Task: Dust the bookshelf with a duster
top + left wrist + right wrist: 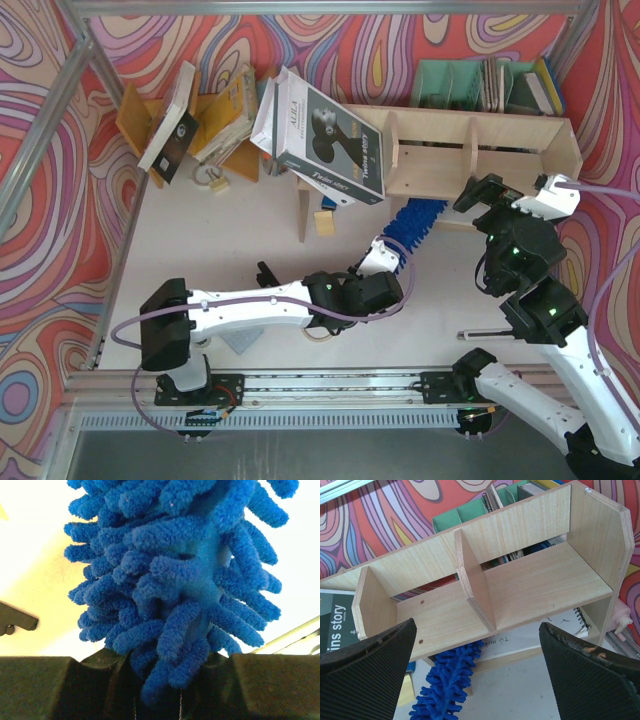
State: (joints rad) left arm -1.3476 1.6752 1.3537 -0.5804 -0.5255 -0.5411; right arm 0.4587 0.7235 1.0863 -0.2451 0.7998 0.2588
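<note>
clamping the duster (pixel 175 580) in the left gripper (pixel 177 685) — right gripper (pixel 477 625) (empty) gapes wide.

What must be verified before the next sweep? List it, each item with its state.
1. Grip: left pincer shut on the duster: ok.
2. Contact: duster head touching the bookshelf: cannot tell; it runs under the upper board.
3. Other arm: right pincer open, empty, apart from the bookshelf: ok.
4. The two upper compartments facing the right pincer bare: ok.
5. The big book leans tilted at the bookshelf's left end: not ok, might slip.
</note>
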